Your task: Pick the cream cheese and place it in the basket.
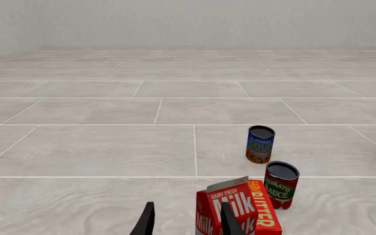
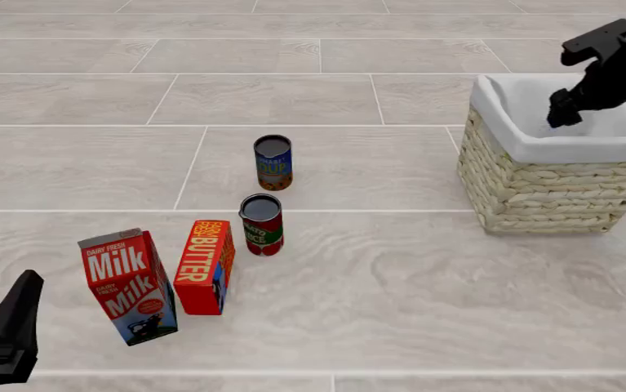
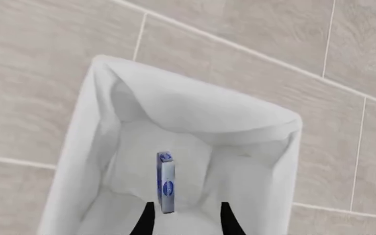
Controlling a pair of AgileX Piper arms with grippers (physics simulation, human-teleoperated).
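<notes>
- The right gripper is right up close in the right wrist view. Its two dark fingertips stand a little apart. The cream cheese is seen edge-on, in line with the gap. I cannot tell if the fingers are pressing on the box or have let it go.
- The cream cheese is a small, flat box. It looks light and stiff, like thin card. Its smooth sides may be slippery. I think the best place to hold it is across the two wide flat faces, near the middle, with a soft squeeze so it does not get crushed.
- Around the box is the white cloth of the basket. The box is inside the basket or just above its floor. So the job looks nearly done.
- In the front view the right gripper reaches down over the basket, which sits far to the right. The box itself is hidden there.
- The left gripper hangs low on the other side, open, holding nothing.
- Just past it stand the milk carton and the orange-red butter box, side by side.
- Further on are the tomato sauce can and then the soup can.
- All of them rest on the pale tiled surface, well apart from the basket.
</notes>
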